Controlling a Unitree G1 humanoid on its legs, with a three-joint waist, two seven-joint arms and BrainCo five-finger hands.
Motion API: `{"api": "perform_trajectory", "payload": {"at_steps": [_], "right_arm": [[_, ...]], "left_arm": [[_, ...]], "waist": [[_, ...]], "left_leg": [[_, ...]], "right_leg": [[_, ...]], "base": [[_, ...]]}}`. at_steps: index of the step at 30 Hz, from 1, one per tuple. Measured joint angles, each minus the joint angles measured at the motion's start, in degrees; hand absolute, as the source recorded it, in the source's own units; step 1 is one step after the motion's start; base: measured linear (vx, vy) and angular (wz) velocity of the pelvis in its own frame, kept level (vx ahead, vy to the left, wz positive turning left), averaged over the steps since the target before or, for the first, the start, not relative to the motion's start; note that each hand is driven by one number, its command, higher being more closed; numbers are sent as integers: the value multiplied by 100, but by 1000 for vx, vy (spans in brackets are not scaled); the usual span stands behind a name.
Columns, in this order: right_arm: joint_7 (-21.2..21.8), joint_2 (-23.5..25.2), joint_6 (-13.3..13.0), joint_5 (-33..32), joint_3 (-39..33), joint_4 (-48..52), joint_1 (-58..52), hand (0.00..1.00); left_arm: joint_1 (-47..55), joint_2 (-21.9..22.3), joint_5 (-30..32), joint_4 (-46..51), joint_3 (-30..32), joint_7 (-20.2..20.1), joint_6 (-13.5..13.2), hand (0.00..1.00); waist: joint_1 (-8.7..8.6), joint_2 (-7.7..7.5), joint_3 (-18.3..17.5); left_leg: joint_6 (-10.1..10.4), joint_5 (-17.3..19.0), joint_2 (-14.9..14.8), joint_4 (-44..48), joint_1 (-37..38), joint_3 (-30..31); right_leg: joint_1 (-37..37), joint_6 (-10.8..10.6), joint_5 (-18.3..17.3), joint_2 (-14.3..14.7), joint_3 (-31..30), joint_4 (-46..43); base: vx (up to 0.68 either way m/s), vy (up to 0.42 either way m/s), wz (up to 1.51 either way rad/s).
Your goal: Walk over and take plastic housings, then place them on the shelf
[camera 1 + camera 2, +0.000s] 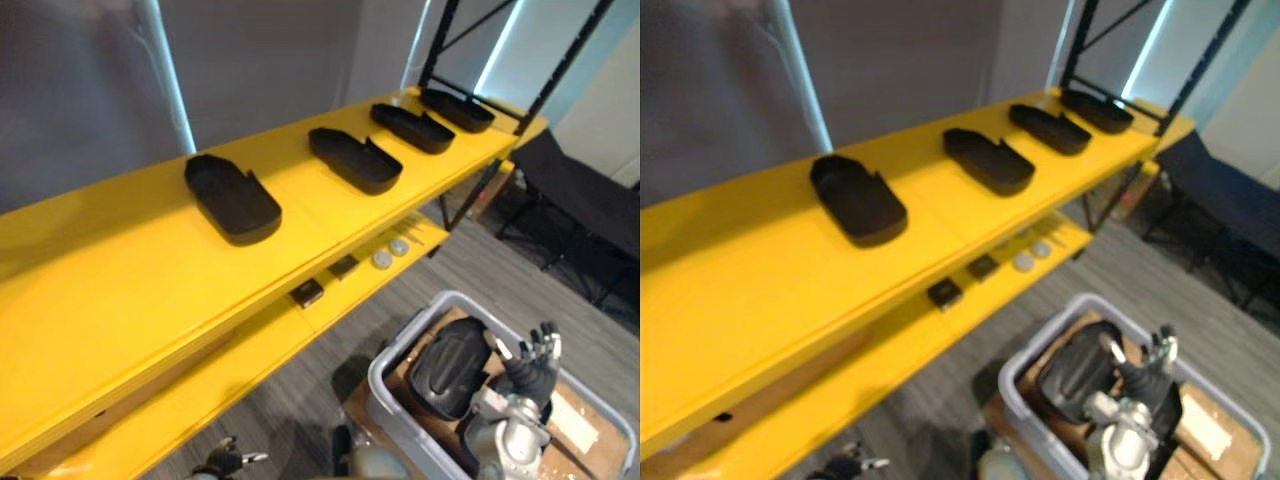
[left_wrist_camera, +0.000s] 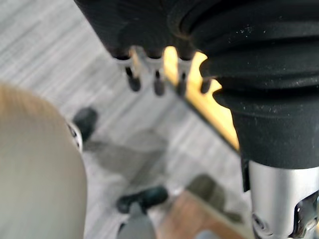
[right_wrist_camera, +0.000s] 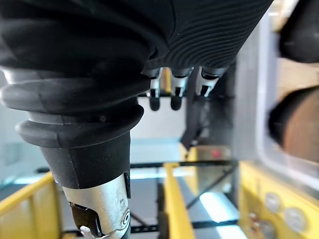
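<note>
Several black plastic housings lie in a row on the yellow top shelf [image 1: 120, 290]; the nearest housing [image 1: 232, 198] is at the left, another housing [image 1: 355, 160] is further right. A grey bin [image 1: 440, 300] stands on the floor at the lower right, with a black housing [image 1: 447, 378] in it. My right hand [image 1: 530, 370] hovers over the bin beside that housing, open, fingers [image 3: 172, 89] straight and holding nothing. My left hand [image 1: 222, 462] hangs low at the bottom edge by the lower shelf, its fingers [image 2: 157, 79] relaxed and holding nothing.
On the lower yellow shelf [image 1: 250, 350] lie small dark blocks [image 1: 307, 292] and round grey discs [image 1: 390, 252]. A black rack post [image 1: 440, 45] rises at the shelf's far end. A black folding seat [image 1: 580, 200] stands on the grey floor at the right.
</note>
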State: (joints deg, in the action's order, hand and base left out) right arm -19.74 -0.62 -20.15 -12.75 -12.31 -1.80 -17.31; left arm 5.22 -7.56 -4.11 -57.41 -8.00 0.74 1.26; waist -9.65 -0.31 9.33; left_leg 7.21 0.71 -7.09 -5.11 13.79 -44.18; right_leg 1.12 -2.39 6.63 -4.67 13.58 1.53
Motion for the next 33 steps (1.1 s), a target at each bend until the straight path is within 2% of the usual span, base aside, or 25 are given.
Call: {"api": "perform_trajectory", "payload": {"at_steps": [1,2,3,5,6,8,9,11,13,14,15,16,18,20,22,24,25,26,27,28,29,30,31,33], "right_arm": [[64,-28,0,1,-9,0,-1,0],[164,-66,0,3,-2,1,7,0],[229,-91,0,5,-3,1,15,0],[392,-190,0,8,10,5,116,0],[559,-353,1,8,88,0,385,0],[761,-621,-1,13,366,-3,760,0],[903,-884,-8,14,596,-26,1136,0],[995,-1147,-4,14,894,-182,1557,0],[986,-1160,18,14,895,-172,1606,0],[985,-1182,38,13,894,-184,1607,0],[982,-1248,77,10,893,-211,1608,0],[967,-1224,161,0,910,-367,1607,0],[903,-1218,237,-197,902,-550,1507,0],[818,-1123,253,-470,888,-756,1282,0],[870,-924,231,-483,885,-814,967,0],[1027,-662,110,-444,912,-776,611,0],[1118,-561,8,-445,916,-725,441,0],[1178,-499,-28,-449,959,-657,336,0],[1244,-467,-74,-450,1053,-625,368,0],[1241,-386,-141,-436,1075,-609,348,0],[1229,-342,-158,-435,1088,-608,341,0],[1170,-297,-207,-384,1171,-603,375,0],[1074,-278,-250,-325,1310,-587,451,0],[953,-251,-249,-339,1558,-585,556,0]], "left_arm": [[29,14,4,1,11,-54,-20,0],[101,9,8,8,58,-116,-95,0],[136,4,8,12,89,-120,-146,0],[195,-41,6,42,275,-137,-277,0],[215,-76,-66,53,540,-129,-425,0],[268,-115,-277,60,820,-88,-519,0],[378,-93,-431,62,956,-77,-567,0],[653,22,-497,0,956,-82,-590,0],[698,36,-427,-6,951,-54,-660,0],[680,24,-418,-8,945,-27,-715,0],[628,11,-341,-11,935,84,-908,0],[563,-27,-206,6,908,174,-1165,0],[531,-47,-48,116,869,308,-1388,0],[377,-44,79,425,649,412,-1424,0],[147,-46,47,607,527,404,-1390,0],[9,-80,69,894,504,411,-1329,0],[-15,-106,69,1049,503,414,-1321,0],[-37,-121,60,1178,512,422,-1270,0],[-44,-130,27,1210,538,426,-1222,0],[-115,-115,-15,1050,538,422,-1121,0],[-108,-115,-47,998,534,422,-1086,0],[-61,-121,-63,927,534,413,-1020,0],[7,-156,-76,898,525,408,-954,0],[253,-179,-177,831,510,399,-913,0]], "waist": [[9,133,-24],[46,203,-50],[86,219,-61],[217,135,-54],[361,87,-50],[524,-19,-38],[622,-18,-16],[818,162,-93],[821,214,-110],[803,188,-94],[766,166,-64],[785,47,-12],[779,58,-15],[733,151,46],[654,166,163],[568,32,258],[558,-72,305],[569,-158,327],[576,-104,356],[569,-113,340],[582,-72,352],[626,-55,346],[714,-74,334],[851,-133,302]], "left_leg": [[11,10,-16,1,10,16],[33,43,-40,11,13,41],[55,61,-51,34,21,65],[97,333,-129,475,-134,458],[-256,737,-270,1452,-555,1326],[-581,988,-317,2481,-1040,2509],[-694,1335,-243,3084,-1364,3405],[-624,1650,-73,3165,-1318,4269],[-606,1829,52,2815,-1243,4355],[-574,1876,78,2661,-1227,4337],[-372,2033,122,2343,-1173,4313],[-392,2024,250,2322,-1181,4232],[-448,2060,362,2385,-1148,4219],[-483,2082,413,2484,-1076,4204],[-512,2193,391,2582,-1024,4117],[-538,2206,489,2574,-900,3926],[-580,2195,529,2594,-861,3803],[-678,2139,496,2609,-886,3636],[-757,2084,322,2567,-989,3320],[-749,1965,171,2476,-1013,3273],[-724,1891,106,2404,-1002,3279],[-658,1784,-58,2346,-995,3292],[-589,1738,-212,2385,-1104,3268],[-485,1678,-386,2511,-1392,3252]], "right_leg": [[-59,-15,10,25,16,80],[-128,-19,12,59,21,170],[-130,-18,11,76,10,213],[-103,-15,11,100,-81,219],[35,33,35,172,-331,128],[195,61,43,270,-772,45],[315,72,47,360,-1142,15],[476,64,61,578,-1610,40],[609,-6,180,555,-1672,150],[649,-4,254,509,-1669,215],[738,-72,468,442,-1665,286],[783,-124,700,305,-1685,295],[797,-157,733,234,-1695,163],[891,-146,723,213,-1707,-83],[900,-143,725,184,-1737,-201],[882,-147,734,158,-1716,-303],[887,-144,897,150,-1726,-260],[884,-199,1311,171,-1811,8],[953,-25,1632,271,-1719,239],[1098,354,775,224,-1266,-787],[1115,326,411,148,-1144,-1343],[1087,254,-124,18,-1028,-2112],[982,311,-316,-150,-1028,-2496],[740,429,-258,-555,-1024,-2663]], "base": [[-25,-11,7],[-30,-9,5],[-42,-5,2],[-43,-12,-22],[-53,-84,-80],[-49,-77,-124],[-70,58,-156],[-123,163,-173],[-78,211,-76],[-72,233,-15],[-86,213,-5],[-91,216,-8],[-29,161,-5],[34,136,-10],[-8,90,-34],[-96,60,-47],[-122,46,-59],[-199,30,-101],[-267,36,-92],[-226,25,-64],[-160,47,-19],[-52,5,-16],[-94,-37,-24],[-81,-139,-24]]}}
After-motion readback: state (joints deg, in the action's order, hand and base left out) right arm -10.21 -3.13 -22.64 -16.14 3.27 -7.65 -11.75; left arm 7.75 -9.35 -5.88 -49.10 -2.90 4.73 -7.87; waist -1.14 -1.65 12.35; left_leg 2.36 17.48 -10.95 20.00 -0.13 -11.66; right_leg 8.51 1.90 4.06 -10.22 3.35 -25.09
